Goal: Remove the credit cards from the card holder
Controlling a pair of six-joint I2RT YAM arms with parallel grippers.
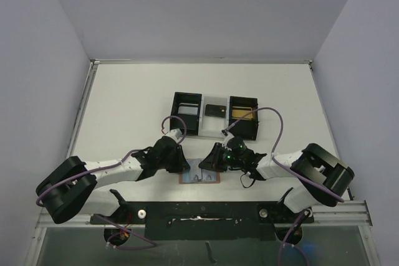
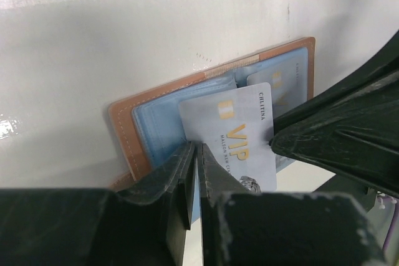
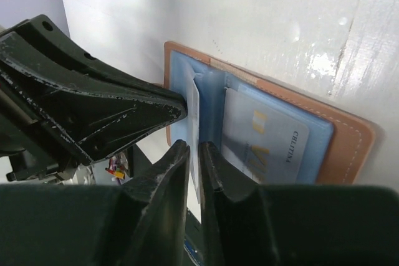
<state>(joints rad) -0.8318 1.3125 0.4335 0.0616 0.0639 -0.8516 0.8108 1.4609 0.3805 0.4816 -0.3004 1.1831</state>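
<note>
The tan card holder [image 1: 201, 179] lies open near the table's front edge, its blue lining up. It also shows in the left wrist view [image 2: 124, 123] and the right wrist view [image 3: 349, 141]. My right gripper [image 3: 194, 151] is slightly open around a silver-grey VIP card [image 2: 237, 135], which is partly out of its pocket and edge-on in the right wrist view [image 3: 194, 110]. My left gripper [image 2: 197, 154] is shut on the holder's blue lining beside that card. A second pale card [image 3: 262, 135] sits in the other pocket. In the top view the left gripper [image 1: 182, 165] and the right gripper [image 1: 212, 165] meet over the holder.
A black three-compartment tray [image 1: 176, 101] stands behind the holder. A black card [image 1: 215, 110] lies in its white middle and a gold card [image 1: 242, 115] in its right compartment. A purple cable [image 1: 277, 123] arcs over the right arm.
</note>
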